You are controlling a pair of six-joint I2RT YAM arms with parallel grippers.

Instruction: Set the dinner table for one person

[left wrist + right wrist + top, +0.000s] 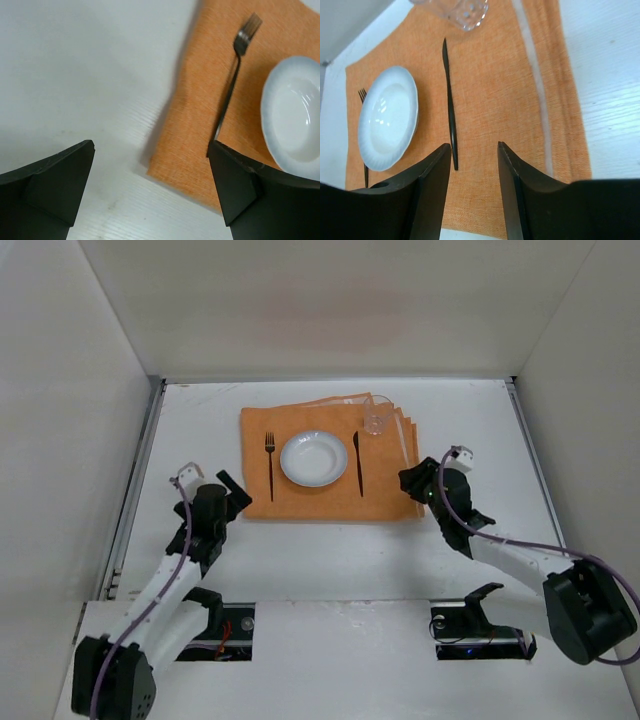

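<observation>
Dinner table [330,560]: spans the workspace; judged rigid, heavy, smooth; to be loaded, not grasped. Orange mat [300,502] is laid on it, set with plate [313,458], fork [269,462], knife [357,462] and glass [376,423]. Left gripper [151,147] is spread wide, empty; right gripper [474,146] is partly parted, empty.

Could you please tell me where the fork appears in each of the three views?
Top external: fork on the mat, just left of the plate.
Left wrist: upper right, left of the plate.
Right wrist: far left, mostly hidden behind the plate.
Shared landmark: the white plate.
</observation>
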